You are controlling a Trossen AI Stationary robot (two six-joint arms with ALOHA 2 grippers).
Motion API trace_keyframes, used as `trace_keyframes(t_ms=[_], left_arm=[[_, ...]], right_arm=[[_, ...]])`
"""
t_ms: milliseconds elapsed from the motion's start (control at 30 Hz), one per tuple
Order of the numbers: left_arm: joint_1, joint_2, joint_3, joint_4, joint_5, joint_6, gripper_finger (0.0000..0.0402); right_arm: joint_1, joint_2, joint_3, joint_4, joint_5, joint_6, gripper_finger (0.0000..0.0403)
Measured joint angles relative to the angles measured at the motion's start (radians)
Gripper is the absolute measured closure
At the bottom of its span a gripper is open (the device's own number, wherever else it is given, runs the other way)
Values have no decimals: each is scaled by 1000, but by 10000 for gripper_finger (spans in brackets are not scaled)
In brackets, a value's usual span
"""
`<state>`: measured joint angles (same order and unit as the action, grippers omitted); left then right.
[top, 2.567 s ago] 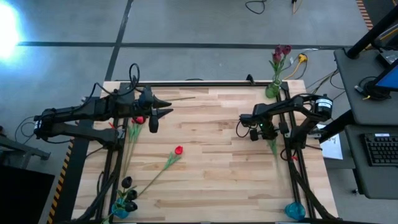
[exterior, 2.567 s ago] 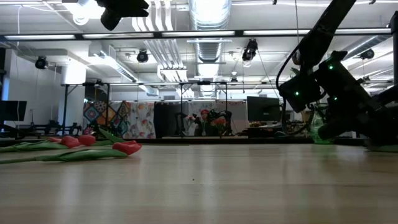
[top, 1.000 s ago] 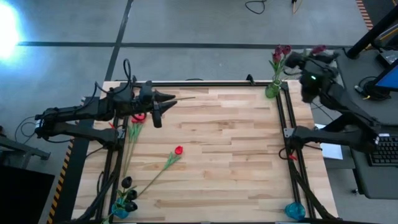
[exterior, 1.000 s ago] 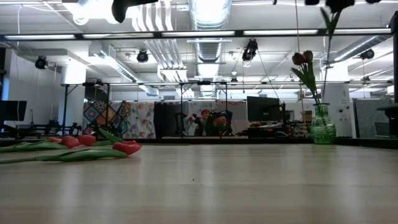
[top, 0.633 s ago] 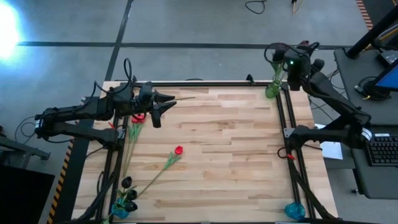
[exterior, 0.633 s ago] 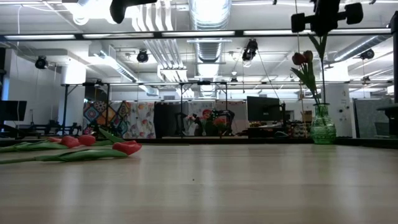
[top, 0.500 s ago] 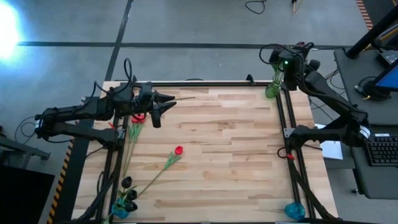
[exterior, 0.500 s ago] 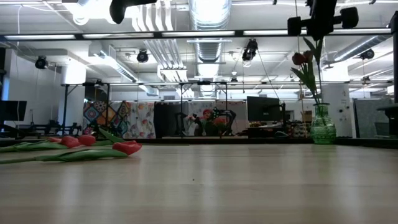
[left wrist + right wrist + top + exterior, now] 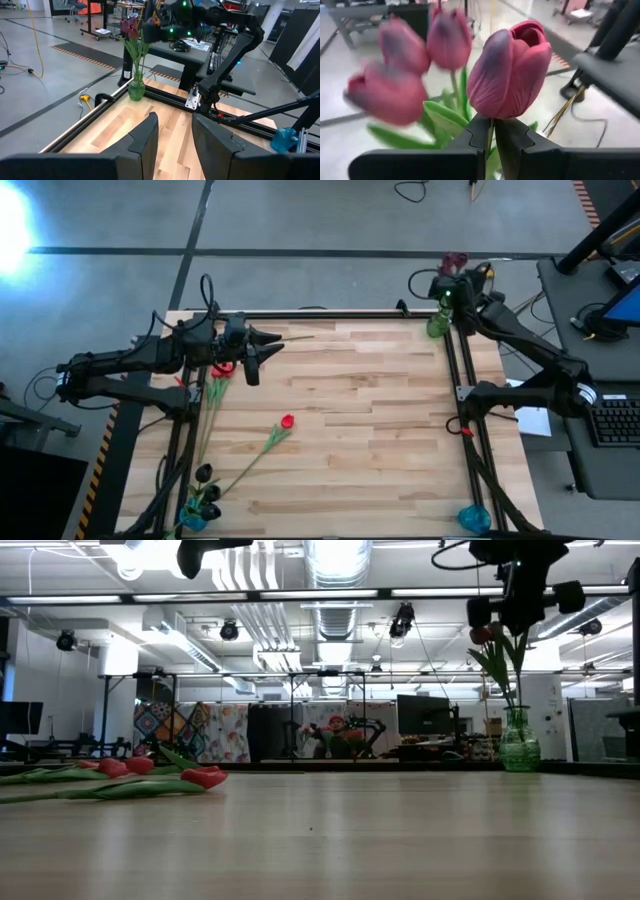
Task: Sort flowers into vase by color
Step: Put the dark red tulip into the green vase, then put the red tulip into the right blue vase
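Currently the right gripper point(image 9: 447, 288) sits at the upper right of the high view, directly over the green vase point(image 9: 438, 326) that stands at the table's point(image 9: 350, 420) far right corner. Its jaws are pinched narrow on the stem of a maroon tulip point(image 9: 512, 75), just under the head, as the right wrist view shows. In the low view, the held stem hangs straight down from the gripper toward the vase mouth, so its long axis is vertical and in line with the vase. Other maroon heads point(image 9: 407, 65) already stand in the vase, close beside the held one.

The relation that governs the coming move is vertical: the vase lies directly below the gripper, and the stem points into it. In my judgement, the step in hand is the release, or a short descent followed by release.

The left gripper point(image 9: 262, 348) hovers at the upper left of the high view, jaws part-open and empty, pointing across the table. Red flowers point(image 9: 222, 372) lie on the table just beneath and beside it. One red flower point(image 9: 286, 422) lies diagonally at lower centre-left, head toward the table's middle. Near-black flowers point(image 9: 205, 492) stand in a blue vase point(image 9: 193, 520) at the lower left corner. The left arm is nearer to all remaining loose flowers.
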<state>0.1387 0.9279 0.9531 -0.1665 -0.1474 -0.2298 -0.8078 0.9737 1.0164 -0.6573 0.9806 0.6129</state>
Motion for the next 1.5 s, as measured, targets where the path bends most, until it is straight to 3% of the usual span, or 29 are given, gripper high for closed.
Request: trace_keyframes(t_ms=[233, 567, 800, 1200, 1333, 1500], left_arm=[[0, -2, 0, 0, 0, -1, 295], [0, -11, 0, -5, 33, -10, 295], [1, -34, 43, -108, 58, 37, 295], [0, -34, 94, -323, 53, 50, 295], [-6, -33, 88, -422, 54, 29, 295], [-64, -34, 57, -470, 60, -4, 295]], right_arm=[[-3, -4, -46, -15, -129, 27, 360], [-3, -5, 4, -56, -170, 23, 249], [-3, -4, 128, -241, -281, 82, 195], [36, -23, 175, -655, -646, 263, 193], [125, -45, 154, -661, -698, 319, 193], [297, -46, 129, -637, -680, 425, 203]])
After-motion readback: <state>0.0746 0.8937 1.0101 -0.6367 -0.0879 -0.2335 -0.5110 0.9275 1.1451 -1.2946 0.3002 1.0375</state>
